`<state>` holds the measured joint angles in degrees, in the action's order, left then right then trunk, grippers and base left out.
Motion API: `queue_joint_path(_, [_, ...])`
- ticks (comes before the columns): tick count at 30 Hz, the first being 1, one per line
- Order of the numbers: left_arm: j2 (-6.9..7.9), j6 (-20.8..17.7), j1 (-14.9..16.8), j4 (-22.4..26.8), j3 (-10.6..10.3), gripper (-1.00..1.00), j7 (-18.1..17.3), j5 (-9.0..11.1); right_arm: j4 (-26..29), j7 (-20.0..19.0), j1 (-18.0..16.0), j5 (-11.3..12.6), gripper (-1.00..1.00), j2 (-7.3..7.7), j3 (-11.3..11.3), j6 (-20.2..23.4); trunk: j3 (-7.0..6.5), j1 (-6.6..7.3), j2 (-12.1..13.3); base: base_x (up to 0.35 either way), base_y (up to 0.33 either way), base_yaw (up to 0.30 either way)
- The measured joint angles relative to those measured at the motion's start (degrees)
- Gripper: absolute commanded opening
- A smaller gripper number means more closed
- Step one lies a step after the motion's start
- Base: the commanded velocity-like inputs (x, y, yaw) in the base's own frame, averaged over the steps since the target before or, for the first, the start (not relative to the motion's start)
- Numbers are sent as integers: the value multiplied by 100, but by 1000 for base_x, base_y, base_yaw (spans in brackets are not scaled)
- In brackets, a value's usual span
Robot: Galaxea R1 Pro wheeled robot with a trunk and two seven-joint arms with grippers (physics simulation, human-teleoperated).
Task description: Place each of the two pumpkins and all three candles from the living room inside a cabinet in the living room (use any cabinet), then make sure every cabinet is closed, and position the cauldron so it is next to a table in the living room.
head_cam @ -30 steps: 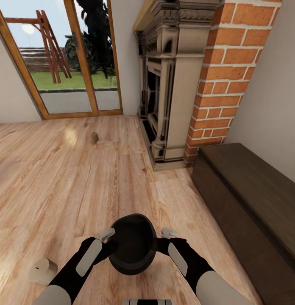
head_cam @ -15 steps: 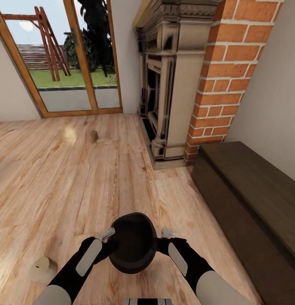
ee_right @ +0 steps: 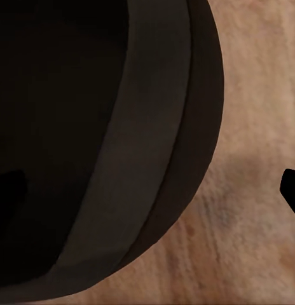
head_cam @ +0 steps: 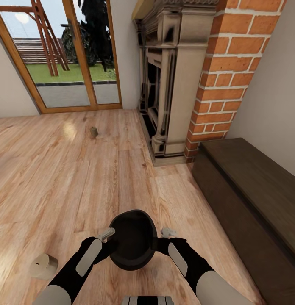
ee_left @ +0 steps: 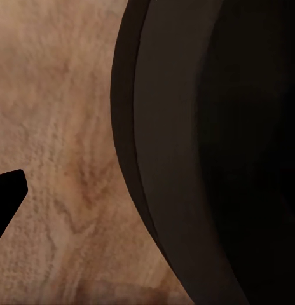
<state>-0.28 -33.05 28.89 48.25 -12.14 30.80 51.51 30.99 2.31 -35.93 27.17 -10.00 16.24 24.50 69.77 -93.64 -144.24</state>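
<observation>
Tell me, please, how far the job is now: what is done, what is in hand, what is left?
Nothing looks finished. In hand: nothing; the cauldron stands on the floor between both open grippers, left and right; no table shows. Left: one candle stands near the glass door and another lies by the left arm, both outside the cabinet. No pumpkin shows.

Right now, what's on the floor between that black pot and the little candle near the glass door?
Nothing: in the head view, bare wooden floor separates the pot from the candle.
</observation>
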Motion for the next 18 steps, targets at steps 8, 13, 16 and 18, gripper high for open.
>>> queue_joint_path(8, [0, 6, 0, 0, 0, 100, 0, -4, -1, -9, 0, 1, 100, 0, -5, -27, 0, 0, 0, 0, 0, 0])
queue_joint_path(13, [1, 8, 0, 0, 2, 100, 0, -7, -3, -14, 0, 1, 100, 0, -5, -30, 67, -8, -4, 0, 0, 0])
queue_joint_path(16, [6, 9, 0, 0, 4, 100, 0, -7, -3, -10, 0, 2, 100, 0, -5, -29, 67, -8, -4, 0, 0, 0])
queue_joint_path(18, [7, 9, 0, 0, 5, 100, 0, -5, -3, -14, 0, 2, 100, 0, -5, -29, 67, -8, -4, 0, 0, 0])
